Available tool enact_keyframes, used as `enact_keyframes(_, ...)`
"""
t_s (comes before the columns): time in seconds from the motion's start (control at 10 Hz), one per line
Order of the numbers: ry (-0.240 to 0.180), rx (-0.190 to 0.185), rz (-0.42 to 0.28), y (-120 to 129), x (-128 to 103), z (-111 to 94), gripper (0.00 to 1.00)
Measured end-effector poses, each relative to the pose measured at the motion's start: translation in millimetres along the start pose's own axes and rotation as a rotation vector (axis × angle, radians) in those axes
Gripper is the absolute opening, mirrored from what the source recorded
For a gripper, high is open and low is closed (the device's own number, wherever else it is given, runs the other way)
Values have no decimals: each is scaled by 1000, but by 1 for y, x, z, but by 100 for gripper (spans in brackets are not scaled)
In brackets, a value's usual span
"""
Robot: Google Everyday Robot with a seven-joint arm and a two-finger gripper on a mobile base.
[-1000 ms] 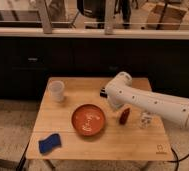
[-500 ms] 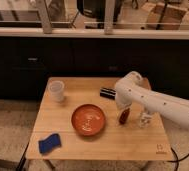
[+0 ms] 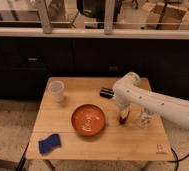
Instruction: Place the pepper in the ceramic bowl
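1. The ceramic bowl (image 3: 88,120) sits near the middle of the wooden table (image 3: 108,147). It holds only the pale markings at its centre.
2. The pepper (image 3: 123,120) is outside the bowl, just beside its right rim, at the table surface.
3. The gripper (image 3: 124,115) is low over the pepper, at the end of the white arm (image 3: 153,102) that reaches in from the right. Whether it is clamped on the pepper or standing apart cannot be told.
4. A white cup (image 3: 56,91) stands upright at the far left corner; its inside cannot be made out.
5. A black bar (image 3: 106,93) lies behind the arm, and a blue sponge (image 3: 49,143) lies at the near left corner.
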Motion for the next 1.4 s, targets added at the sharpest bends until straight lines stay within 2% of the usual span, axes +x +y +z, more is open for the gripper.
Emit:
enact_keyframes(0.2,0,6,-6,-7,-13,-3,42)
enact_keyframes(0.3,-4,7,-6,-15,-24,-2,43)
enact_keyframes(0.4,-6,8,-1,-16,-25,-1,48)
enact_keyframes(0.5,-8,7,0,-16,-25,0,58)
enact_keyframes(0.7,-14,12,-3,-9,-10,3,78)
enact_keyframes(0.8,-13,11,-4,-3,1,4,80)
enact_keyframes(0.9,-10,9,-4,6,16,3,77)
enact_keyframes(1.0,-15,9,-4,9,21,3,71)
enact_keyframes(1.1,-16,11,-3,9,23,2,71)
enact_keyframes(1.2,-18,12,-3,8,21,2,75)
enact_keyframes(1.3,-25,20,2,2,15,2,80)
enact_keyframes(1.4,-32,26,4,-7,9,4,79)
